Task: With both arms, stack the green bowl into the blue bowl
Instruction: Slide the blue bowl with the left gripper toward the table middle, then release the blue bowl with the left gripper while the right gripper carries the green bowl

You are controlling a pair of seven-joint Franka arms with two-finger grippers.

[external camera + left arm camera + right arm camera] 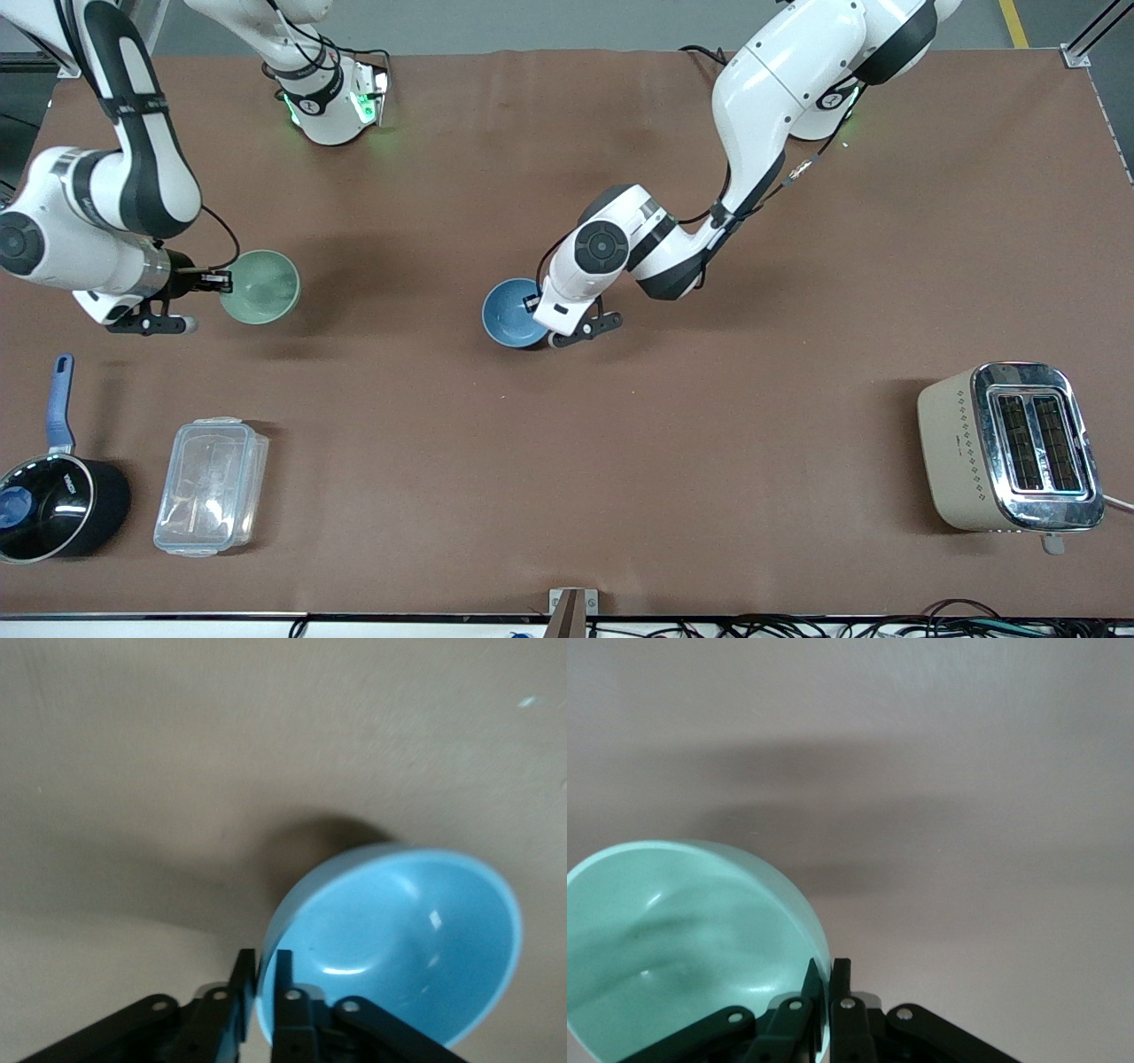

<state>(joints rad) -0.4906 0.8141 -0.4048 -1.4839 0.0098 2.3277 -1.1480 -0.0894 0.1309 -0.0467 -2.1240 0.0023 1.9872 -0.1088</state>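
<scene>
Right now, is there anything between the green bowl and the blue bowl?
No. In the front view only bare brown table lies between the green bowl and the blue bowl.

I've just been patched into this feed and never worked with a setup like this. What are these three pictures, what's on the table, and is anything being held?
You are looking at two white robot arms at a brown table.

The wide picture comes from a high camera facing the robots. The other two come from cameras on each arm's wrist, looking past its black fingers.

The right gripper is shut on the rim of the green bowl, also seen in its wrist view. The left gripper is opening around the rim of the blue bowl, also seen in its wrist view.

Nearer the front camera lie a black pot, a clear lidded container and a toaster.
</scene>
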